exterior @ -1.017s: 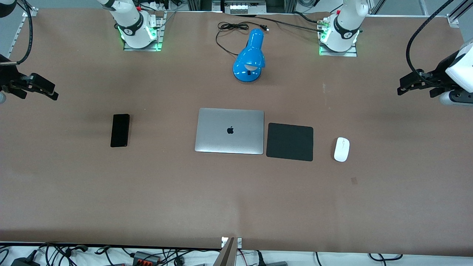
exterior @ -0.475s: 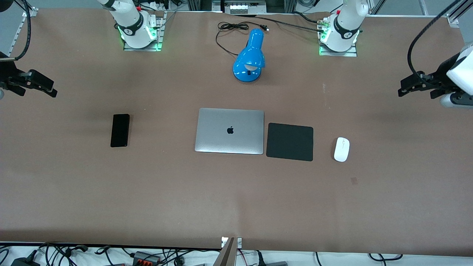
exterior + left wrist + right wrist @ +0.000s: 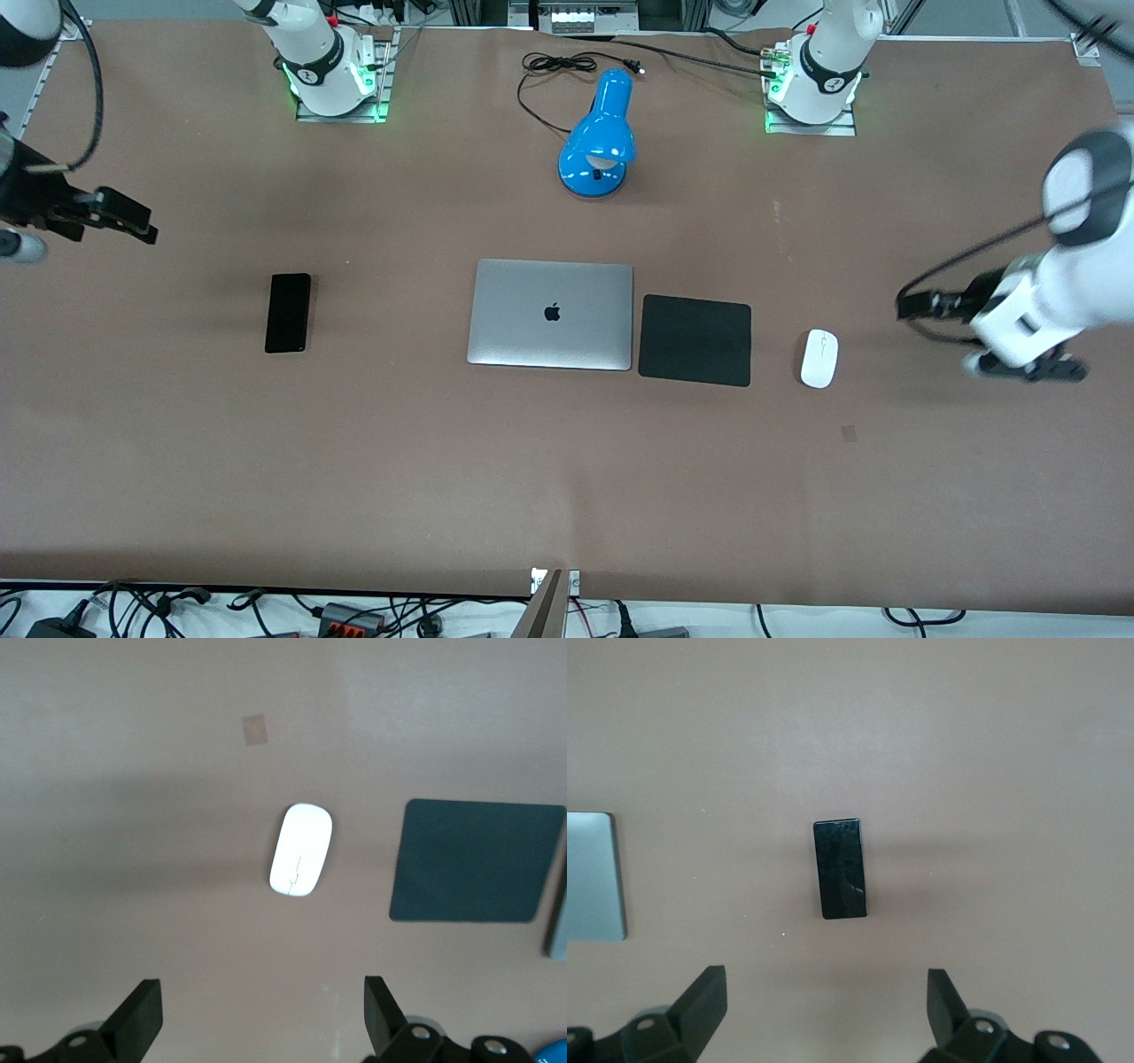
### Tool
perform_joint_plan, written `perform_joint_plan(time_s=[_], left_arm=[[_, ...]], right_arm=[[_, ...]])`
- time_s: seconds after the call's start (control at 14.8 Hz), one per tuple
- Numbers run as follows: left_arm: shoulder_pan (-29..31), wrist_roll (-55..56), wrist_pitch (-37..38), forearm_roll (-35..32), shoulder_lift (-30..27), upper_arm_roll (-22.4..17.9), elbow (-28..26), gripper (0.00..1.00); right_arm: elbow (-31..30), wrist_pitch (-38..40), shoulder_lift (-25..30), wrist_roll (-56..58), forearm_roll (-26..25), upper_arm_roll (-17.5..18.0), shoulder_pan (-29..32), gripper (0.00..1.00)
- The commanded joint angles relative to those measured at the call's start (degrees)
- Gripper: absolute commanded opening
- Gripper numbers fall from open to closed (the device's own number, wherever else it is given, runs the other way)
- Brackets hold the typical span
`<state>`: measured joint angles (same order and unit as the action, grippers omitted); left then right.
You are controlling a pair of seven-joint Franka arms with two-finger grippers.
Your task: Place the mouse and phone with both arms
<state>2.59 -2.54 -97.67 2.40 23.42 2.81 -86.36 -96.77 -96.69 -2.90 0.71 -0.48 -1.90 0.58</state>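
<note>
While its fingers stood spread and empty, the left gripper (image 3: 912,304) hung over bare table, apparently toward the left arm's end from the mouse (image 3: 819,358), which lay beside the mouse pad (image 3: 695,340). Equally spread, the right gripper (image 3: 133,226) hovered apart from the phone (image 3: 288,313).

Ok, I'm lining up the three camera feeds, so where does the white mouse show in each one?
Front view: the mouse lies on the bare table beside the mouse pad, toward the left arm's end.
Left wrist view: the mouse sits mid-picture, ahead of the open left gripper.
Right wrist view: not in it.
Shared landmark: the mouse pad, in the front and left wrist views.
</note>
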Motion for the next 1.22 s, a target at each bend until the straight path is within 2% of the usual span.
perform_joint_plan(time_s=[0.0, 0.2, 0.41, 0.54, 1.15], left_arm=[[0.0, -3.9, -3.7, -1.5, 6.5, 0.2, 2.3, 1.0], [-0.7, -10.3, -10.1, -1.9, 11.5, 0.3, 0.8, 1.0], [-2.9, -12.1, -17.4, -5.5, 11.9, 0.7, -5.1, 1.0], [-3.2, -12.0, -20.5, -5.8, 11.9, 0.7, -7.7, 1.0], [-3.4, -12.1, -24.9, -5.7, 12.5, 0.9, -12.8, 1.0]], right_arm=[[-5.2, -4.9, -1.4, -0.1, -1.0, 0.4, 0.1, 1.0], [-10.8, -9.9, -3.8, -0.1, -1.3, 0.3, 0.1, 1.0], [-11.1, -10.8, -9.3, -1.2, -1.3, 0.3, 0.1, 1.0], [-12.2, -14.2, -12.8, -2.6, -1.3, 0.3, 0.1, 1.0], [-16.3, -26.8, -23.1, -2.7, -1.3, 0.2, 0.4, 1.0]])
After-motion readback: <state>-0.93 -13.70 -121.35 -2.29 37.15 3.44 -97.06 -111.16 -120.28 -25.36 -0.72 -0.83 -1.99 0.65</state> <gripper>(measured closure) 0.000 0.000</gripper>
